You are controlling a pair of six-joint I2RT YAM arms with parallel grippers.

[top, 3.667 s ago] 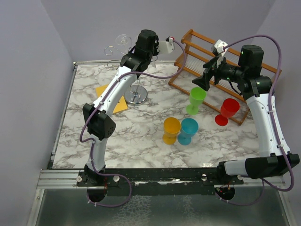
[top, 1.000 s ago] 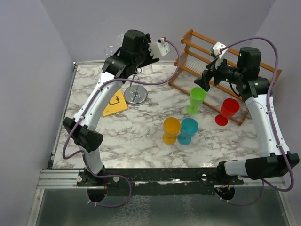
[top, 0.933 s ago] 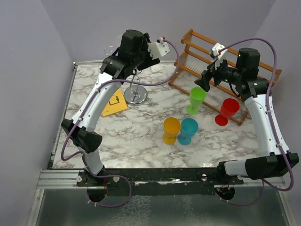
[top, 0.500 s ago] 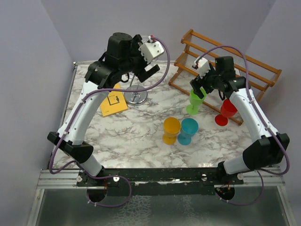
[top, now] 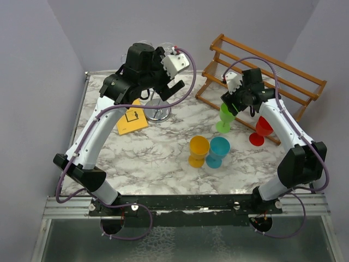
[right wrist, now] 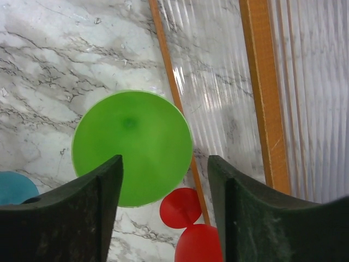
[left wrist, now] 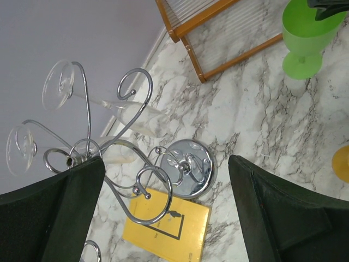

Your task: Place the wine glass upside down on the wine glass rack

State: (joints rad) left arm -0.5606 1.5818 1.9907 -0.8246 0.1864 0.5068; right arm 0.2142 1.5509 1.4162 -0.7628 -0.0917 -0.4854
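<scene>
Wine glass rack (left wrist: 188,166) of shiny chrome stands near the far edge of the table (top: 163,158), left of its middle, with two clear wine glasses (left wrist: 59,84) hanging upside down from its curled arms. Left tool (left wrist: 166,162) hovers above it, jaws wide open, gripping nothing. Right tool (right wrist: 163,158) hangs over the green wine glass (right wrist: 131,142), which stands upright just beside the wooden rack (top: 272,65); its jaws are apart, one either side of the rim, not closed on it

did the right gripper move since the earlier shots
Yes. The right gripper dropped over the green glass.
</scene>
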